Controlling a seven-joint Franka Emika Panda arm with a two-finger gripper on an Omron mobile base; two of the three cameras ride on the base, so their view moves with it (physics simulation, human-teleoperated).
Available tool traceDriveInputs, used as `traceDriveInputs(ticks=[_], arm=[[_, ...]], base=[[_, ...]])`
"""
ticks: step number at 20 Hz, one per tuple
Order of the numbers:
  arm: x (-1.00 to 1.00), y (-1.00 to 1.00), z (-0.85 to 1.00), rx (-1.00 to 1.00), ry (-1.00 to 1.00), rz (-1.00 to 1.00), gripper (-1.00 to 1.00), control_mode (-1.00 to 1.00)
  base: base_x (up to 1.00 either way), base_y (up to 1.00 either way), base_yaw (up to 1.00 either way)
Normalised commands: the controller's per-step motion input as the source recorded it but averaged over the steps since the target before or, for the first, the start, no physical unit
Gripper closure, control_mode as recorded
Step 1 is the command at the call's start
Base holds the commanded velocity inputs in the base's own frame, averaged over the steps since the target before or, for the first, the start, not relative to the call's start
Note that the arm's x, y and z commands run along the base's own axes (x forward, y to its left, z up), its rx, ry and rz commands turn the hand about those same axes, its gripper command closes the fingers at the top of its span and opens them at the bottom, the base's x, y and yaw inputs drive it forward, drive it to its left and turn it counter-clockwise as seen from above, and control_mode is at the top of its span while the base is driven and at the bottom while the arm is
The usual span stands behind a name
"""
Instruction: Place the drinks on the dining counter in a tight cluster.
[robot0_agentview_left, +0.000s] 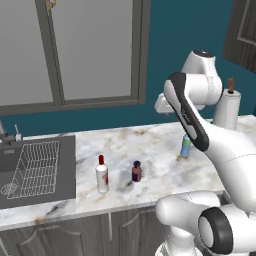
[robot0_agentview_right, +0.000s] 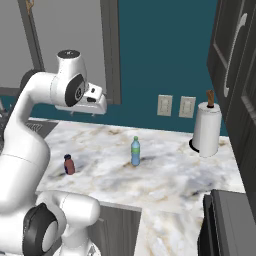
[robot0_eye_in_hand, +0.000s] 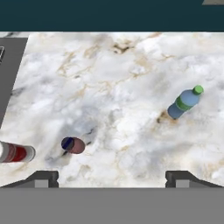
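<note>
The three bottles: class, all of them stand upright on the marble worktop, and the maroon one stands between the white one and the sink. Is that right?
One detail is wrong. The maroon bottle stands between the white bottle and the blue-green bottle; the white one is nearest the sink. All three do stand upright on the marble worktop. The left base view shows it.
</note>
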Motion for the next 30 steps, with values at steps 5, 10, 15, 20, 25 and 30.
traceDriveInputs(ticks=[5,10,15,20,25,30], arm=[[-0.65,0.38,0.0,0.01,-0.01,0.05,-1.0,-1.0],[-0.11,0.49,0.0,0.0,0.03,0.05,-1.0,-1.0],[0.11,0.45,-0.18,-0.01,0.03,0.09,-1.0,-1.0],[0.07,0.27,-0.08,-0.06,0.05,0.07,-1.0,-1.0],[0.16,0.02,-0.18,-0.02,0.0,0.02,-1.0,-1.0],[0.26,0.01,-0.34,0.0,0.1,0.05,-1.0,-1.0]], base=[[0.0,0.0,0.0],[0.0,0.0,0.0],[0.0,0.0,0.0],[0.0,0.0,0.0],[0.0,0.0,0.0],[0.0,0.0,0.0]])
